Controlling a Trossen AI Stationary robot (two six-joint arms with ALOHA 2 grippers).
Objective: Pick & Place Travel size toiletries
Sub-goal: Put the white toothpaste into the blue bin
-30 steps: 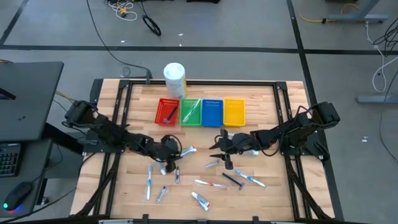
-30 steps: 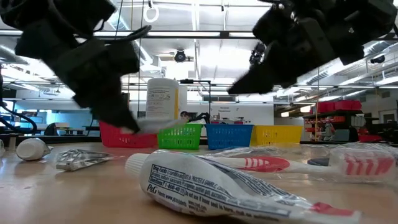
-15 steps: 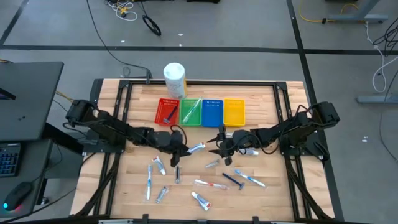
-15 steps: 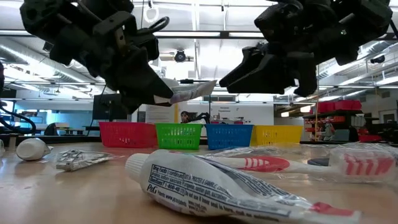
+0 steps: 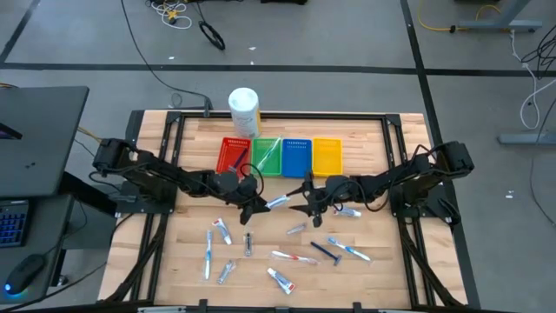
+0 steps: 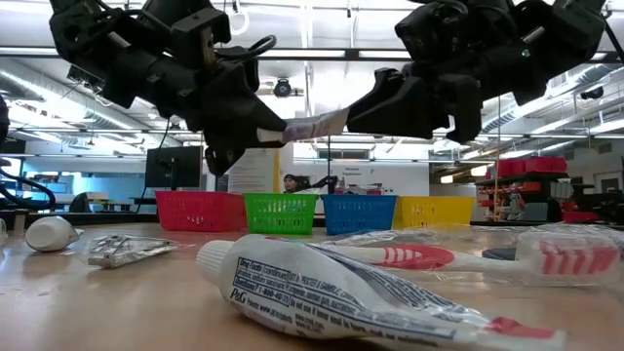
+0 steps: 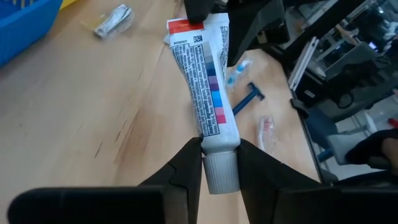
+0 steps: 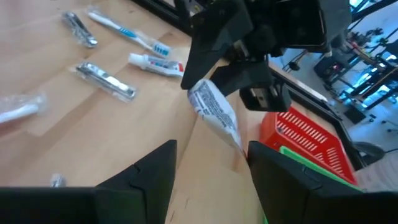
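A white toothpaste tube [image 7: 205,87] with a colour strip and a red crimped end hangs above the middle of the table, with my left gripper [image 7: 219,149] shut on it. In the high view, the left gripper [image 5: 258,205] faces my right gripper [image 5: 304,204] across the tube [image 5: 276,203]. My right gripper [image 8: 211,155] is open, with the tube's crimped end [image 8: 234,134] just ahead of its fingers. Other toiletries lie flat on the wood: tubes [image 5: 280,279], a toothbrush [image 5: 294,257], a blue razor [image 5: 326,251]. My left gripper pinches the tube between its two fingers at the white cap end [image 7: 221,171]. The fingers come nearly level from the table's left and lie along the tube. The tube sticks out toward the right gripper, about level and clear of the table. Whether my right gripper touches the crimped end, I cannot tell.
Red [image 5: 233,156], green [image 5: 267,156], blue [image 5: 296,156] and yellow [image 5: 327,156] bins stand in a row at the far middle, with a white canister [image 5: 244,111] behind them. Several toiletries are scattered over the near half. A black frame edges the table.
My left gripper has lifted the tube clear of the table, carrying it up and toward the table's right until it meets the right gripper. Its wrist has turned, so the tube now lies level. My right gripper has rolled and edged toward the tube.
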